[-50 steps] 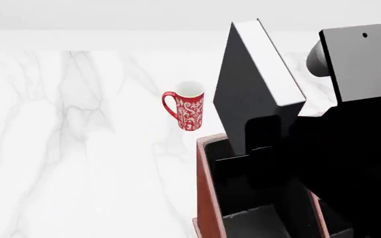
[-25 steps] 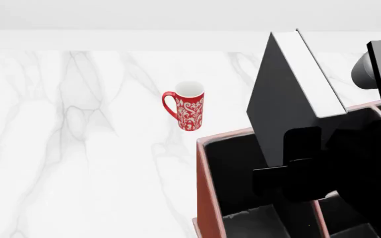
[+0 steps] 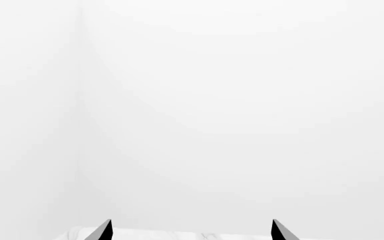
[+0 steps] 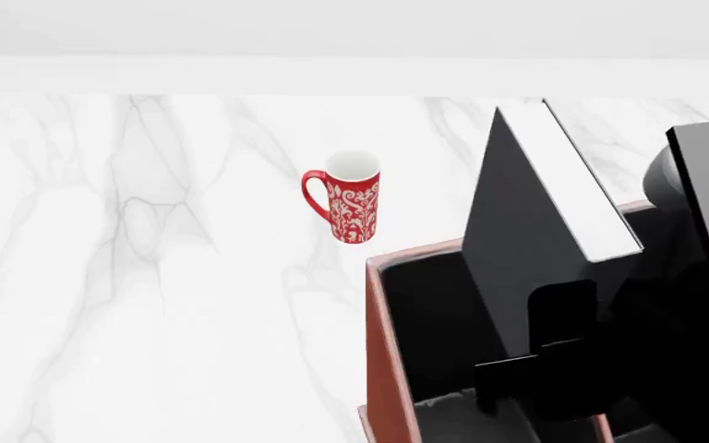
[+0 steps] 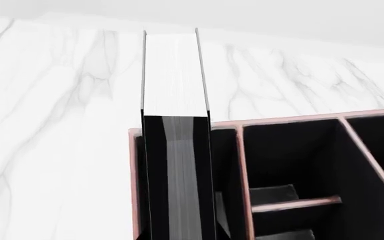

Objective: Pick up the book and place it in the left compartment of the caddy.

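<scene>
The black book (image 4: 521, 231), with white page edges (image 4: 582, 185), stands on end, held above the caddy (image 4: 379, 360). My right gripper (image 4: 564, 318) is shut on the book's lower half. In the right wrist view the book (image 5: 175, 75) sits between the caddy's outer wall (image 5: 135, 175) and the first pinkish divider (image 5: 241, 170), so it is above the long left compartment (image 4: 428, 314). It is all still above the rim. My left gripper (image 3: 190, 232) is open and empty, facing a white wall; it does not show in the head view.
A red patterned mug (image 4: 352, 208) stands on the white marble table (image 4: 145, 277), left of and behind the caddy. The caddy's shorter sections with a crossbar (image 5: 295, 204) lie right of the book. My dark right arm (image 4: 687, 323) covers the caddy's right side.
My right gripper has carried the book to the right over the caddy, then lowered it towards the left compartment. The mug has not moved.
</scene>
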Motion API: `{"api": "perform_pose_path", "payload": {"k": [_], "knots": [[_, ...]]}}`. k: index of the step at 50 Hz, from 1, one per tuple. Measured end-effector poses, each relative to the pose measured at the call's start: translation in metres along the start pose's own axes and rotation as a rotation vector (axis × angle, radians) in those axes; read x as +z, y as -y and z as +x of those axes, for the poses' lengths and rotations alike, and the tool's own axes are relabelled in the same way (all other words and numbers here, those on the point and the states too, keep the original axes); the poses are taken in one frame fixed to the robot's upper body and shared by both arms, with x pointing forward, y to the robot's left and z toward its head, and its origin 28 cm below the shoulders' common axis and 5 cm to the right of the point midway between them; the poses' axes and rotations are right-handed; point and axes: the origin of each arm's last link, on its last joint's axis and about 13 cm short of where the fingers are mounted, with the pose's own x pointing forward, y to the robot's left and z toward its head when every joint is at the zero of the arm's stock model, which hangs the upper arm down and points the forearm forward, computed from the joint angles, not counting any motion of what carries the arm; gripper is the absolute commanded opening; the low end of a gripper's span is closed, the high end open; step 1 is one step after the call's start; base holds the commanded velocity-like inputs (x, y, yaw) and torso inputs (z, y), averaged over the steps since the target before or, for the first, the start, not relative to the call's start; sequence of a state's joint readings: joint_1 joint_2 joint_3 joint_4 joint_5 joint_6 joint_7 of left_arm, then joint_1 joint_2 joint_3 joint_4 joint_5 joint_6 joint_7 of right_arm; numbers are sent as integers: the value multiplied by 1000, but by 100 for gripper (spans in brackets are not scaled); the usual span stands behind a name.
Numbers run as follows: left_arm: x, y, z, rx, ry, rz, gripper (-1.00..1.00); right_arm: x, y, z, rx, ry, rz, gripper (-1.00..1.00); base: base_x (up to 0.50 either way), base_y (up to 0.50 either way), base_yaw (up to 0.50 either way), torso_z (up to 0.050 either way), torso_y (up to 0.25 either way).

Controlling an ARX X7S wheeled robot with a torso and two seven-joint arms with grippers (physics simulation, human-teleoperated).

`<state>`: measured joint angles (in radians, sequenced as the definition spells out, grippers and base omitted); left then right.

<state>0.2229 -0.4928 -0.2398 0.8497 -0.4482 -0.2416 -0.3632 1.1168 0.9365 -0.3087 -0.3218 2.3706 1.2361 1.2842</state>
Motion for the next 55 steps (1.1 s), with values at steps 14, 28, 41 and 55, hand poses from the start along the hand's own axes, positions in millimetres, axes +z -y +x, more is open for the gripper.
{"api": "perform_pose_path", "payload": {"k": [14, 28, 41, 55], "knots": [[0, 0, 0, -2, 0, 2, 100, -12, 1, 7, 5, -49, 24, -100, 0, 0, 0, 1, 1], [-1, 1, 0, -3, 0, 3, 100, -23, 1, 26, 29, -89, 45, -100, 0, 0, 0, 0, 1], [0, 0, 0, -1, 1, 1, 100, -29, -1, 46, 50, -106, 54, -100, 0, 0, 0, 1, 1], [0, -1, 0, 2, 1, 0, 100, -36, -1, 66, 48, -131, 52, -100, 0, 0, 0, 0, 1]]}}
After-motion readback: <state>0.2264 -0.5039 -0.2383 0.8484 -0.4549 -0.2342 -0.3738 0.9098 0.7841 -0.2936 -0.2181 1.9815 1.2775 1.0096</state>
